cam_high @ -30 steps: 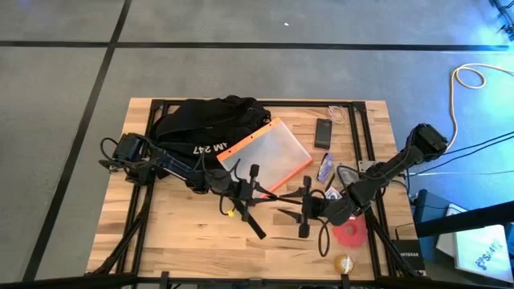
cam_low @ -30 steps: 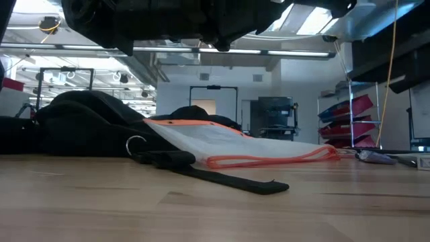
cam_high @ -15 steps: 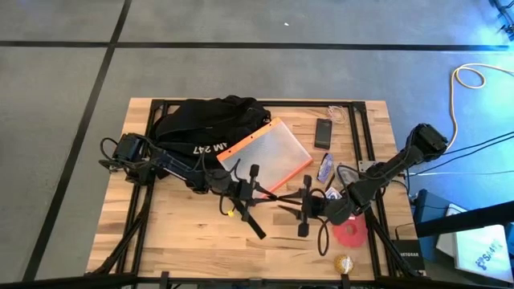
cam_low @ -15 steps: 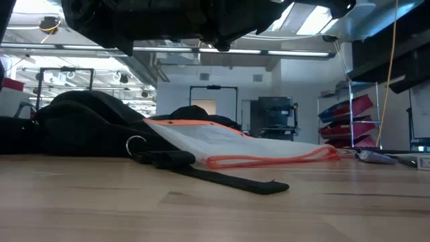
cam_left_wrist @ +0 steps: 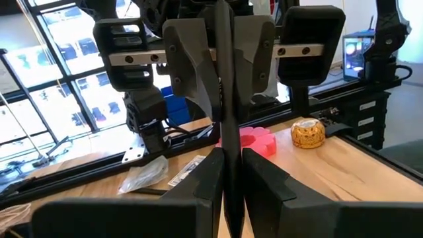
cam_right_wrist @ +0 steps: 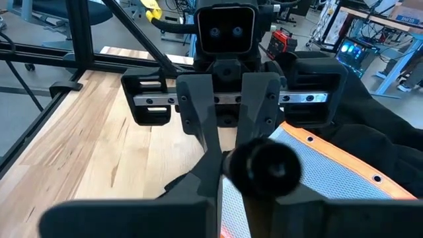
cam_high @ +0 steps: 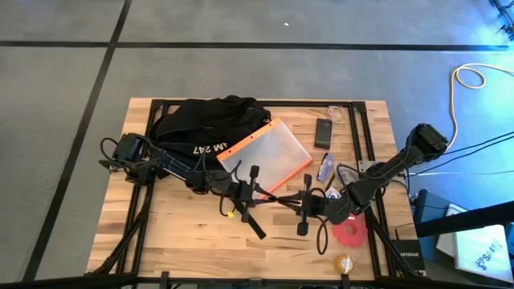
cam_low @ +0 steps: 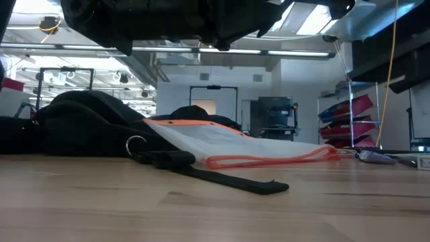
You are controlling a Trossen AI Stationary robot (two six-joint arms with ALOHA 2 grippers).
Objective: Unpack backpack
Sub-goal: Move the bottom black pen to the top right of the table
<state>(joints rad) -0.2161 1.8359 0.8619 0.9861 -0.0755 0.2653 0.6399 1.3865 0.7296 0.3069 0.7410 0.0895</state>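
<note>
The black backpack [cam_high: 205, 124] lies at the table's far left, a dark mound in the low view [cam_low: 80, 124]. A clear pouch with orange edges [cam_high: 265, 152] leans its far end on it. Above the table's middle my two grippers meet tip to tip. My left gripper [cam_high: 263, 193] and my right gripper [cam_high: 295, 201] are both shut on a slim black stick [cam_high: 279, 197]. The left wrist view shows the stick as a narrow dark strip [cam_left_wrist: 226, 125]. Its round end [cam_right_wrist: 264, 168] faces the right wrist camera. My left gripper pinches the stick [cam_left_wrist: 228, 165] between its two fingers, coming level from the table's left. The stick is lifted clear of the table. My right gripper pinches the same stick near its round end [cam_right_wrist: 248, 168] between its two fingers, coming from the table's right and slanting slightly down.
A black phone [cam_high: 323, 132] and a small packet [cam_high: 326, 167] lie right of the pouch. A pink disc [cam_high: 350, 233] and a gold round thing [cam_high: 344, 262] sit near the right front corner. A black strap [cam_low: 222, 178] trails over the table's middle.
My right gripper has shut its fingers onto the black stick without shifting. My left gripper and the stick have kept still.
</note>
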